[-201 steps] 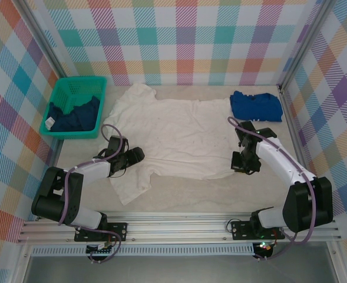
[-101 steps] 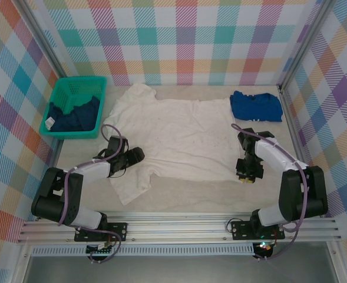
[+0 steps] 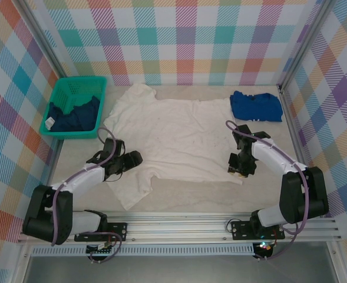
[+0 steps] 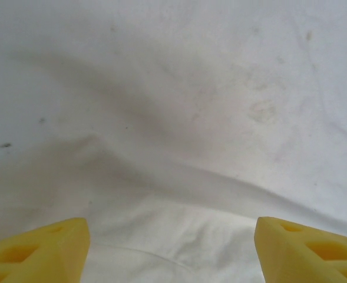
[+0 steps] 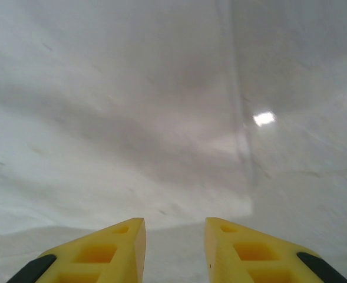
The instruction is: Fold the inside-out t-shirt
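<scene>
T-shirt (image 3: 179,135) directly beneath right tool (image 3: 237,170)

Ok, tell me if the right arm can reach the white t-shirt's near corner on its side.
Probably yes: the right tool sits right at that corner of the t-shirt, jaws slightly apart, nothing lying between.

One t-shirt (image 3: 179,132), one blue shirt (image 3: 255,106), one basket (image 3: 82,80) — one navy garment (image 3: 73,117).

Top view: evenly bright, sharp, faint shadows. Wrist views: close, soft-focused, grey shadows across t-shirt (image 4: 220,88). Right wrist view: one small glare spot (image 5: 264,118).
</scene>
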{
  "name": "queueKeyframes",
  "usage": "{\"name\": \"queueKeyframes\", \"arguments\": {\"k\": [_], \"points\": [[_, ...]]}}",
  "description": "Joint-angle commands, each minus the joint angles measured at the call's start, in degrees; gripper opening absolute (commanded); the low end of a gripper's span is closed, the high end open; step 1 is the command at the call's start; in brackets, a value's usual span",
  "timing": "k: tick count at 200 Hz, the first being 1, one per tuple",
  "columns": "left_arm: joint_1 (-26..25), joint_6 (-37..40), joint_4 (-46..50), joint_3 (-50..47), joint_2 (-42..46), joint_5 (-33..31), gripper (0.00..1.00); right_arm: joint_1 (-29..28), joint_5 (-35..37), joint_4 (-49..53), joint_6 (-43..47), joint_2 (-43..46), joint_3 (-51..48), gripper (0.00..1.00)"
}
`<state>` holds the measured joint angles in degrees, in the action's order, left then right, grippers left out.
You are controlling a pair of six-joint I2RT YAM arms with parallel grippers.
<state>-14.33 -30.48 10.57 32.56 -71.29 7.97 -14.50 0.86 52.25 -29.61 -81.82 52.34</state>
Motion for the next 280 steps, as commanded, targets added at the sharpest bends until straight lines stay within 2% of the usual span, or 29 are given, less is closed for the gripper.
{"name": "queueKeyframes", "arguments": {"k": [1,22,53,86,130,162,204,250,280], "points": [[0.7,-0.08,4.79,2.03,3.55,-0.47,0.74,0.2,-3.75,-10.57,-0.37,-1.67,-0.33,0.32],[0.7,0.07,7.99,2.57,3.84,1.56,0.74,1.85,-5.51,-15.38,0.46,-7.8,1.54,0.32],[0.66,0.33,13.21,1.79,4.55,5.52,0.74,4.31,-4.86,-16.59,2.16,-16.27,5.28,0.32],[0.36,-2.73,16.19,-2.25,7.36,6.6,0.74,7.31,-5.96,-15.82,2.48,-21.05,7.56,0.33],[0.26,-5.46,16.12,-6.13,6.1,6.6,0.74,9.76,-4.74,-14.23,3.6,-23.53,9.5,0.33],[0.18,-5.09,18.0,-4.63,6.78,5.88,0.75,9.88,-4.21,-12.42,4.73,-19.63,8.89,0.35],[0.18,-3.64,20.51,2.34,11.49,3.44,0.75,10.64,-2.04,-6.85,3.84,-6.39,1.36,0.42],[0.18,-2.41,18.79,5.84,7.99,5.1,0.75,15.96,-4.01,-3.68,1.97,2.74,-6.4,0.42],[0.09,-2.22,17.6,5.85,6.54,5.57,0.75,16.36,-6.87,-5.19,-0.47,4.63,-9.78,0.42]]}}
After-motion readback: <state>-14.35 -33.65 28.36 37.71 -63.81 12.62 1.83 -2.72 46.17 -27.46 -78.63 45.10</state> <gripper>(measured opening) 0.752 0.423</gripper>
